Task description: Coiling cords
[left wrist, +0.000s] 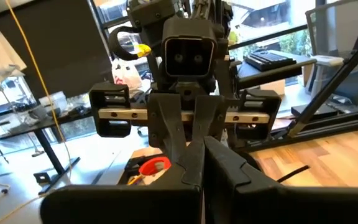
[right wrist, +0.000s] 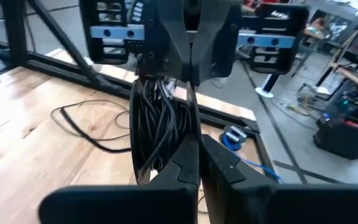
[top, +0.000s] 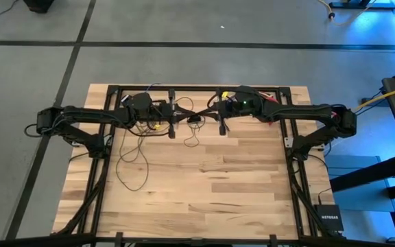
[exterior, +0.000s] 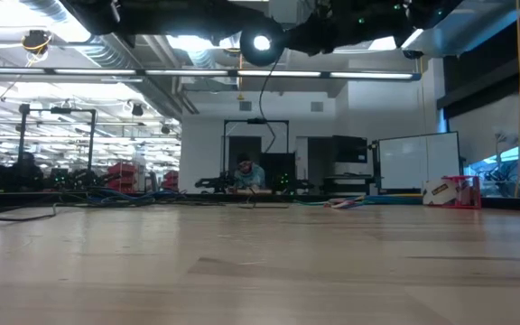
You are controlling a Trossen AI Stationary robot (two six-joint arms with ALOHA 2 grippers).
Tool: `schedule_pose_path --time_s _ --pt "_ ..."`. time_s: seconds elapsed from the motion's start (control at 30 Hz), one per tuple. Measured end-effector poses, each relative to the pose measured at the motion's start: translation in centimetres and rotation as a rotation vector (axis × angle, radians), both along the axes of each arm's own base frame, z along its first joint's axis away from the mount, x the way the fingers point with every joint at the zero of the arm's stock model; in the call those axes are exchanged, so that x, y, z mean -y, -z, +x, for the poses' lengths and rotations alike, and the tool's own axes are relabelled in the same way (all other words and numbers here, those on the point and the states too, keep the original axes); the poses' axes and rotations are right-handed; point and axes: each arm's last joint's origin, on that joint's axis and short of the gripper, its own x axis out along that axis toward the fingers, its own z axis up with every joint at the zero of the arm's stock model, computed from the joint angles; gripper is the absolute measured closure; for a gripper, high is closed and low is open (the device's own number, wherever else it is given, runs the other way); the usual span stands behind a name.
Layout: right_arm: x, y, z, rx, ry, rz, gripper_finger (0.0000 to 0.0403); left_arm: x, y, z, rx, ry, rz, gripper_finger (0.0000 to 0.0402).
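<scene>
The cords are a thin dark wire. Part of it is gathered into a coil [right wrist: 160,124] that hangs between my two grippers, above the far middle of the table. Loose loops [top: 134,159] trail onto the wood to the left. My left gripper [top: 173,118] points level toward the table's right and is shut over the coil's top. My right gripper [right wrist: 198,149] faces it from the right, level, also shut at the coil. In the low view a strand [exterior: 264,90] hangs from the grippers overhead. My left gripper pinches the top of the coil [right wrist: 166,84] between its two fingers, coming level from the table's left. Several turns hang together below the fingers, clear of the table and slack. My right gripper has its fingertips shut on a strand at the coil's right side [right wrist: 193,115], coming level from the table's right. My own fingers hide the exact spot.
A dark metal frame [top: 197,89] runs along the table's far edge behind the grippers. A small black box [top: 328,218] lies off the table's near right corner. A yellow cable [top: 382,96] runs off to the right. The near half of the wooden tabletop [top: 204,199] is bare boards but for a loose loop of cord on the left.
</scene>
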Motion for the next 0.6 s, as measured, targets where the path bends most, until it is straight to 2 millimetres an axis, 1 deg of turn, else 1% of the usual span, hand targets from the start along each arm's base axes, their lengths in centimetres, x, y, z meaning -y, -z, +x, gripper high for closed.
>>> schedule_pose_path --time_s 0.07,0.17,0.27,0.37,0.47,0.6 --pt "0.0 -0.3 -0.1 0.011 0.028 -0.009 0.0396 -0.1 -0.1 0.0 0.001 -0.018 -0.002 0.0392" --pt "0.1 -0.7 -0.4 0.024 0.090 -0.030 0.0397 -0.3 -0.5 -0.4 -0.051 -0.134 0.010 0.0355" --pt "0.3 -1.5 -0.7 0.065 0.162 -0.049 0.0398 -0.2 -1.7 -1.4 -0.090 -0.234 0.037 0.0310" --pt "0.3 -2.3 -1.1 0.107 0.220 -0.040 0.0397 0.0 -1.9 -2.5 -0.160 -0.259 0.035 0.0277" --pt "0.3 -2.6 -1.3 0.121 0.257 -0.027 0.0398 0.3 -1.3 -3.3 -0.253 -0.253 -0.012 0.0260" --pt "0.4 -2.5 -1.2 0.119 0.263 -0.027 0.0398 0.5 -0.5 -3.3 -0.324 -0.248 -0.069 0.0255"
